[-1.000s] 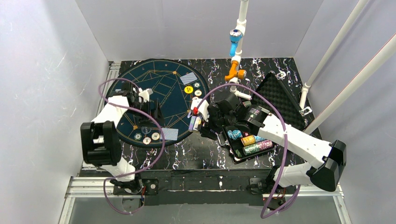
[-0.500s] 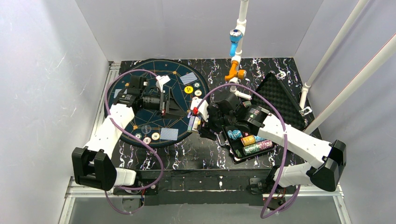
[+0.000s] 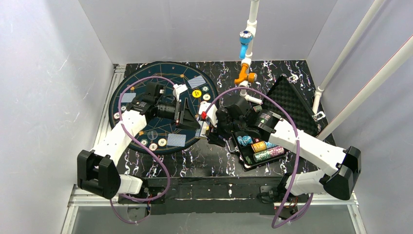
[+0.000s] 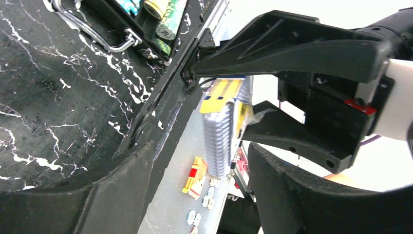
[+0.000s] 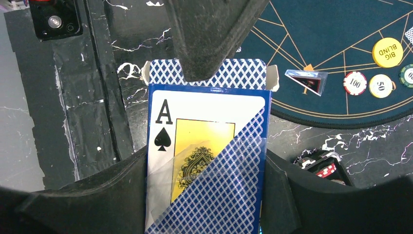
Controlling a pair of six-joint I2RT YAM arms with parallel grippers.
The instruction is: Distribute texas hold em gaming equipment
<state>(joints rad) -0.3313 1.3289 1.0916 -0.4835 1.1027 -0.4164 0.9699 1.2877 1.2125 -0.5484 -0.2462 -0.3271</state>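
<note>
My right gripper [image 3: 208, 127] is shut on a blue-patterned card box [image 5: 209, 146] with an ace of spades on its face, and holds it upright at the round mat's right edge. The box shows edge-on in the left wrist view [image 4: 221, 141]. My left gripper [image 3: 193, 117] is open right at the box's open top, and one of its fingers [image 5: 214, 34] overlaps the top flap. Blue-backed cards [image 3: 196, 81] [image 3: 176, 140] lie on the mat. A yellow chip [image 3: 197, 94] and white chips [image 3: 206, 97] sit at the mat's right, with more chips [image 3: 153, 146] at its near edge.
The round dark-blue mat [image 3: 146, 83] covers the left of the marbled table. The open black case [image 3: 246, 163] with stacked chips stands at the right, its foam lid [image 3: 292, 105] behind it. A white pipe with blue and orange valves [image 3: 246, 53] rises at the back.
My left arm has swung right across the mat, from its left side to the card box. The right arm and the box have not moved.
</note>
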